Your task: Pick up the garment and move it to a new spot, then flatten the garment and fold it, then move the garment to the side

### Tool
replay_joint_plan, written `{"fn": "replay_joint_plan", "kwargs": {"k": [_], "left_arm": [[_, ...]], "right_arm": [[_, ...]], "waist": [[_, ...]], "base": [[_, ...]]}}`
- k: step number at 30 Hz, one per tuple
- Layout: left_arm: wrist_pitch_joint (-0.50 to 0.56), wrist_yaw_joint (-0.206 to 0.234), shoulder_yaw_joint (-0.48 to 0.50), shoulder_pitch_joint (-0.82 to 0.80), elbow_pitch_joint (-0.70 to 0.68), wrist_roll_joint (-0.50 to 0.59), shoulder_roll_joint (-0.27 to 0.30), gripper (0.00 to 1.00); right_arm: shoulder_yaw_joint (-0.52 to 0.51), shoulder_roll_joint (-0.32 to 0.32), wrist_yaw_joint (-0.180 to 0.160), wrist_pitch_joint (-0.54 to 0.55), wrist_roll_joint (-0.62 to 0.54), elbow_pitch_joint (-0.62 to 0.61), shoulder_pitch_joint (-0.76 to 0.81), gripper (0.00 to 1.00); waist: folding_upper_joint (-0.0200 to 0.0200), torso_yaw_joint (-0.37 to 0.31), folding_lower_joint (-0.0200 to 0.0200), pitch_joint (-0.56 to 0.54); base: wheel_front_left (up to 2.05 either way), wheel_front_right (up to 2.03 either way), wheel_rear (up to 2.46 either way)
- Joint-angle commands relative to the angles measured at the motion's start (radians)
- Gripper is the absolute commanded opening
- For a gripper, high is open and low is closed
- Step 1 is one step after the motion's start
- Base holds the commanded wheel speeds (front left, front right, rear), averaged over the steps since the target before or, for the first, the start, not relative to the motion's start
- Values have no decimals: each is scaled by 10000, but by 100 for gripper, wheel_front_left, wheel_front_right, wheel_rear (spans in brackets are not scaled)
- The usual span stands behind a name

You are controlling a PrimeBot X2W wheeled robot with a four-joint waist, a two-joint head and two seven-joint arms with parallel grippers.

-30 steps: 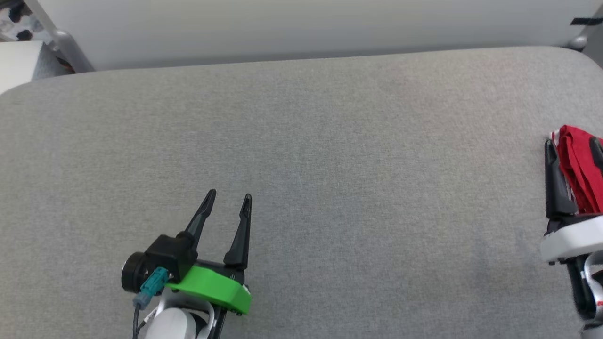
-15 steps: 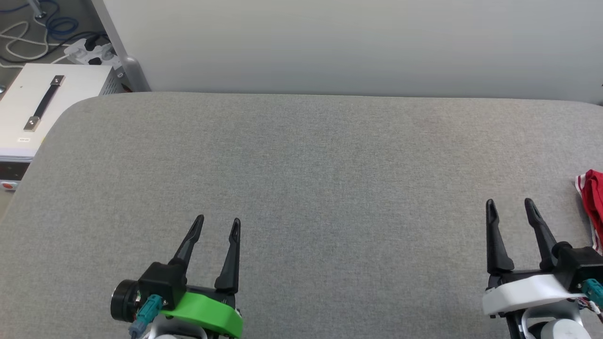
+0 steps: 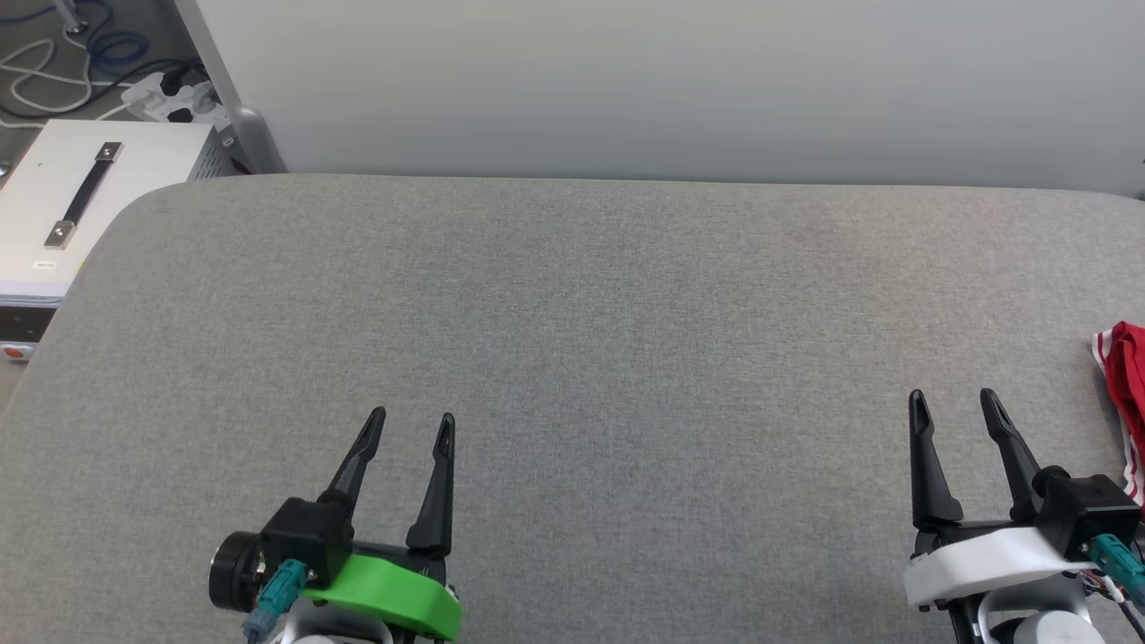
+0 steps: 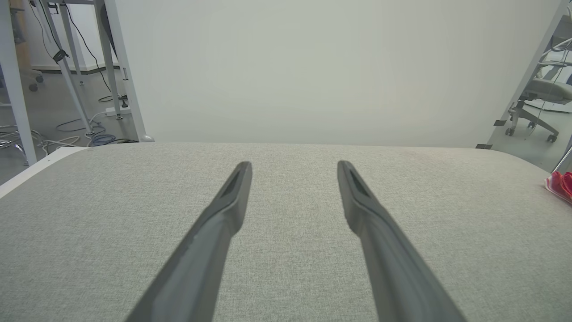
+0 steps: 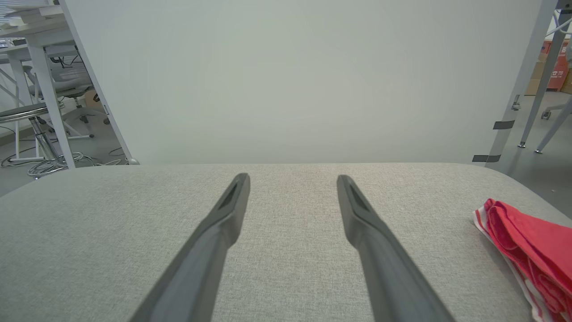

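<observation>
Padded table spans the head view, backed along its far edge by an upright panel. Left gripper over the near left of the table, right gripper over the near right, both with fingers pointing toward the panel. Garment on the table at its right edge, just right of the right gripper and apart from it. Cabinet beside the table's far left corner; cables behind the cabinet

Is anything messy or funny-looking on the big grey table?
Only the garment: it lies in a rumpled red bundle by the table's right edge, rather than spread flat. The left gripper and right gripper are open, empty, and apart from it.
</observation>
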Motion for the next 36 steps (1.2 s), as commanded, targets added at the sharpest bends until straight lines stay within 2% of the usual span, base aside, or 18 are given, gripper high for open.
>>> {"fn": "replay_joint_plan", "kwargs": {"k": [1,9,10,36], "left_arm": [[-59,-30,31,96,-63,91,-70,100],[-59,-31,-58,92,-107,-86,-81,100],[-2,0,-80,-1,-98,-111,-15,0],[453,219,111,-44,-206,177,-11,0]], "right_arm": [[35,28,-9,-88,113,-34,25,100],[80,30,-9,-90,237,-107,4,100],[48,10,0,0,180,-61,-5,0],[121,12,0,449,-45,-160,-11,0]], "waist": [[0,-7,1,7],[0,-23,1,30],[0,-24,1,31],[0,-136,1,-26]], "base": [[0,0,0],[0,0,0],[0,0,0],[0,0,0]]}}
